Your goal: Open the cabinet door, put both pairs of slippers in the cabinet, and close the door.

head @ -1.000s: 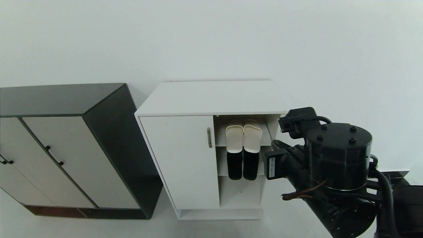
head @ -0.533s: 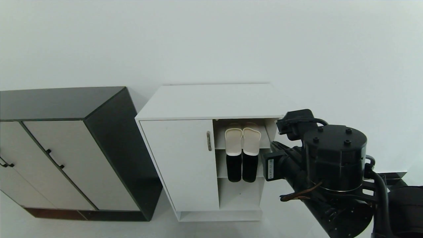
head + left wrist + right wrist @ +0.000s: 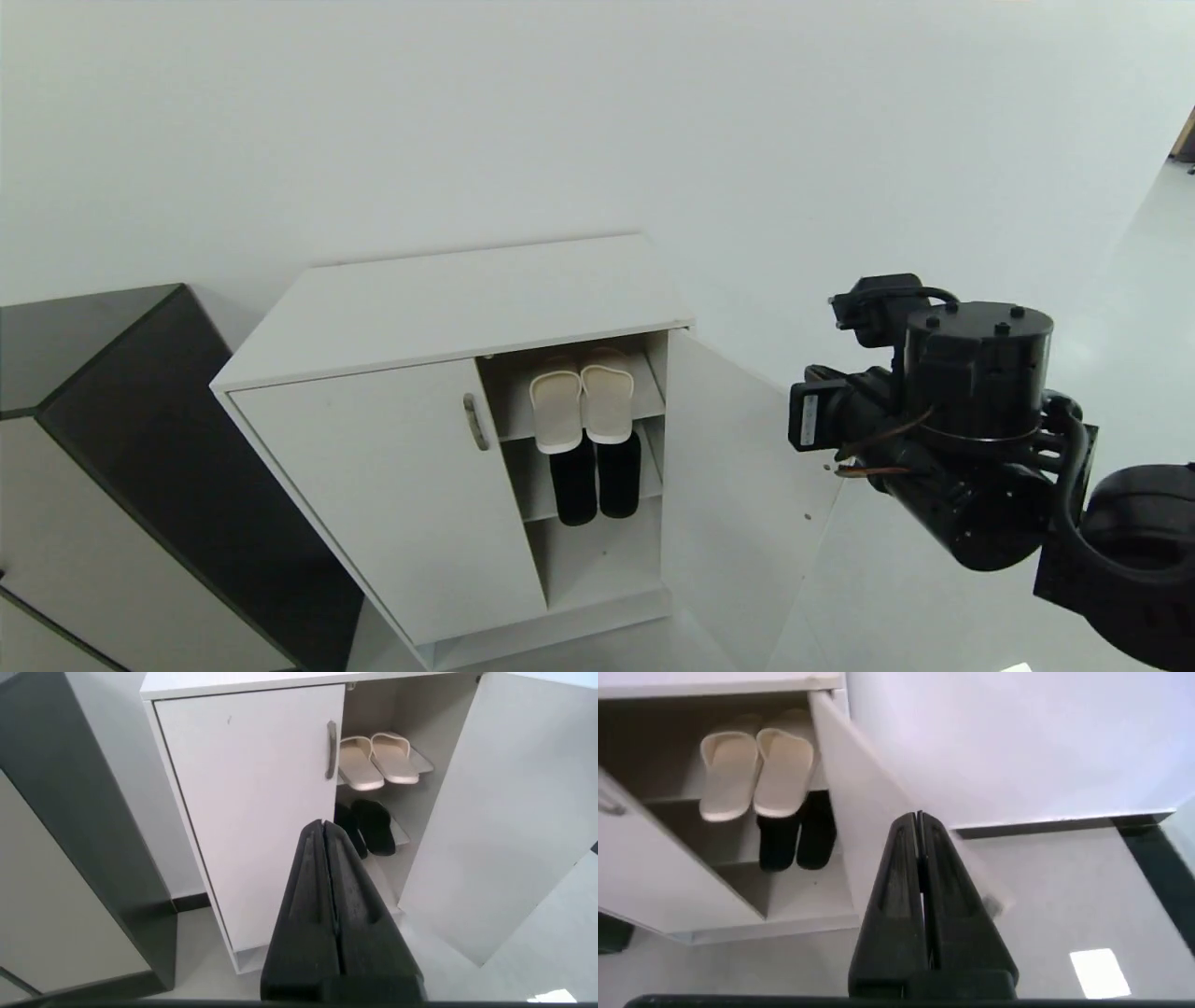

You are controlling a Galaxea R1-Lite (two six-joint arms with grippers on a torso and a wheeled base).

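Note:
The white cabinet (image 3: 448, 299) stands against the wall with its left door (image 3: 392, 495) closed and its right door (image 3: 738, 485) swung open. A white pair of slippers (image 3: 581, 406) lies on the upper shelf, heels out. A black pair of slippers (image 3: 596, 481) lies on the shelf below it. My right arm (image 3: 934, 420) hangs to the right of the open door, outside it. My right gripper (image 3: 918, 819) is shut and holds nothing, close to the open door (image 3: 868, 812). My left gripper (image 3: 323, 829) is shut, holds nothing and faces the closed door (image 3: 252, 793).
A dark cabinet (image 3: 112, 392) with pale doors stands directly left of the white one. A metal handle (image 3: 475, 422) sits on the closed door's inner edge. Pale bare floor (image 3: 934, 607) spreads to the right of the open door.
The head camera has turned right, so the cabinet sits further left in the picture and the open door's face shows. My right arm stands further right of the cabinet opening than before.

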